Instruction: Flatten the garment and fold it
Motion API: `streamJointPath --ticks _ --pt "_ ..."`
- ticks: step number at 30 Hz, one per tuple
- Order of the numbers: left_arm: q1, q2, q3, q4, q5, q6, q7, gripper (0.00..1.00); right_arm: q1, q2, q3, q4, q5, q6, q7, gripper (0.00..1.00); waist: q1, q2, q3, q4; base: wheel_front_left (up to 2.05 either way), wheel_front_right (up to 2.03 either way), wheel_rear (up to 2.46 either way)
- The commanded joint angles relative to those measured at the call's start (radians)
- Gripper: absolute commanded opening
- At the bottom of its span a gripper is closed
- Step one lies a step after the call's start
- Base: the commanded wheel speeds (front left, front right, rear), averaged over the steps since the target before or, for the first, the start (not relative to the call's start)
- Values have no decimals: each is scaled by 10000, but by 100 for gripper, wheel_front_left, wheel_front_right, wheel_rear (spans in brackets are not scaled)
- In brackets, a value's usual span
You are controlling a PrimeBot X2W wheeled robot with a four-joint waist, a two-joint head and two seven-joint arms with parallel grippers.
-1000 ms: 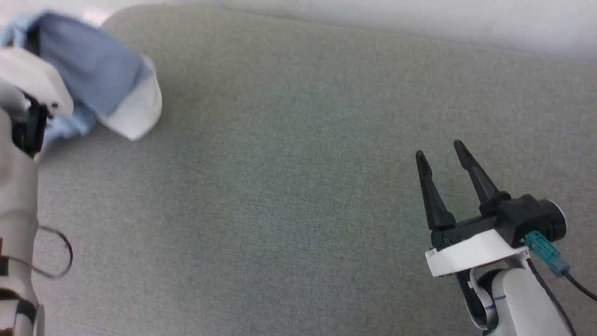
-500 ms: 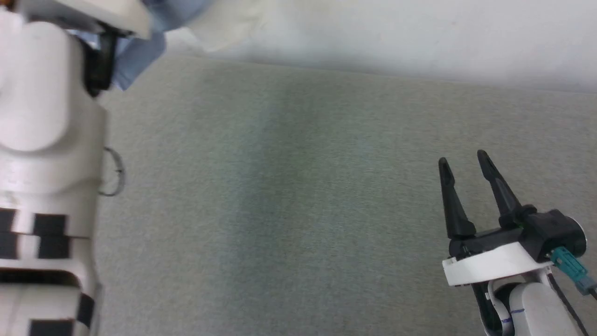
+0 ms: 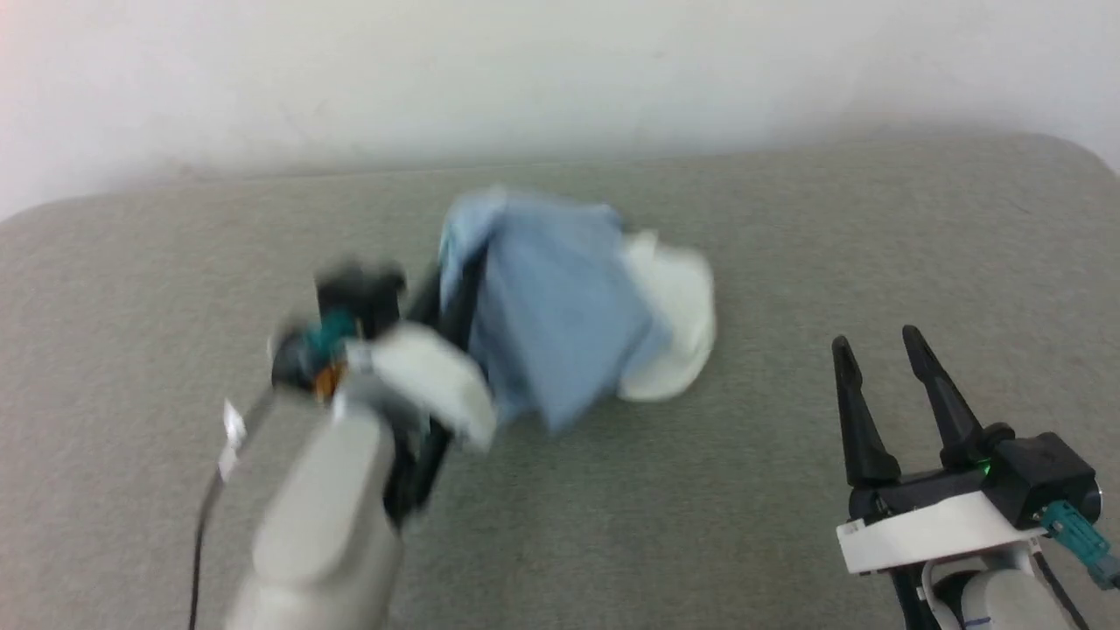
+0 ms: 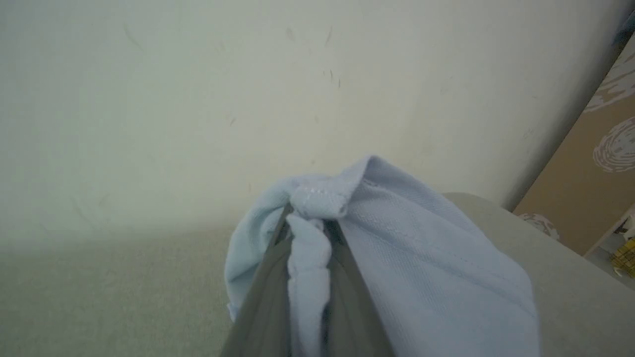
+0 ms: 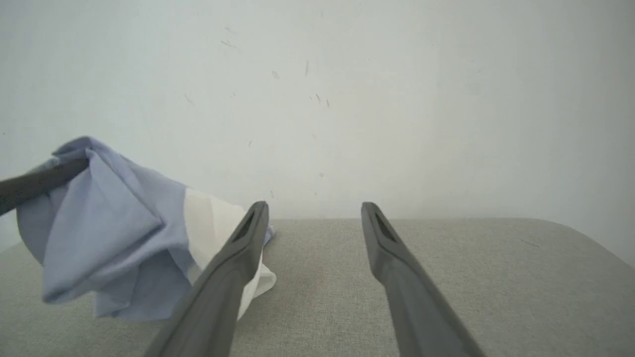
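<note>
left gripper clamped on a bunched fold of the garment, light blue knit squeezed between both grey fingers with a stitched hem knotted up at the tips. Rest of the cloth drapes down to the right, covering the right finger's outer side. Grey-green cushion below, pale scuffed wall behind, brown panel with white swirls at far right

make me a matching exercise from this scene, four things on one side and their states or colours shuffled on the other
1 left gripper
2 right gripper
3 garment
4 padded surface

a jaws apart, holding nothing
b grey-green
c light blue and white, bunched up
d jaws shut, holding something

Pairs: 1-d, 2-a, 3-c, 4-b
</note>
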Motion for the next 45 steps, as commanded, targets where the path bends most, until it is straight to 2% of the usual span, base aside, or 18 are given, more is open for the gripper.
streamJointPath --ticks 1,4,6,7,8,9,16,20,23,32,38,42,45 --pt "517 -16 -50 154 -92 96 7 0 112 -8 33 -1 69 56 -24 100 1 0 -106 -752 0 0 0" --pt "1977 -77 -214 727 -81 454 -114 0 209 -8 160 44 152 56 -27 100 1 0 -173 -1050 0 0 0" --pt "2665 -176 -392 1000 -129 488 -139 0 267 -8 207 32 208 56 -29 100 1 0 -186 -1141 0 0 0" --pt "2887 -212 -475 1046 -116 498 -203 9 298 -8 212 27 210 56 -30 100 1 0 -201 -1152 0 0 0" --pt "3060 -263 -537 1051 -136 503 -269 42 338 -8 193 25 210 56 -31 100 1 0 -228 -1131 0 0 0" --pt "3167 -302 -591 990 -118 521 -372 100 378 -8 171 23 195 56 -31 100 1 0 -253 -1094 0 0 0" --pt "3399 -404 -552 -880 369 780 -897 100 537 -8 52 -49 105 56 91 100 1 0 -438 -633 0 0 0" --pt "3622 -317 -41 -2451 739 939 -916 100 558 -8 135 -83 129 56 165 100 1 0 -502 -414 0 0 0" --pt "3867 -158 470 -3053 941 1110 -918 100 566 -8 189 -82 126 56 236 100 1 0 -526 -252 0 0 0" --pt "4837 506 1810 -3161 1008 1430 -920 100 572 -8 347 -55 132 56 561 100 1 0 -564 92 0 0 0" --pt "5416 673 2289 -3501 1046 1487 -921 100 598 -8 368 8 48 56 939 100 1 0 -585 334 0 0 0" --pt "5529 619 2356 -3662 1088 1465 -921 100 366 -8 658 171 -57 56 1712 100 1 0 -574 555 0 0 0" --pt "5510 511 2357 -3723 1106 1427 -921 100 -52 -8 1277 338 -76 56 2649 100 1 0 -546 751 0 0 0"
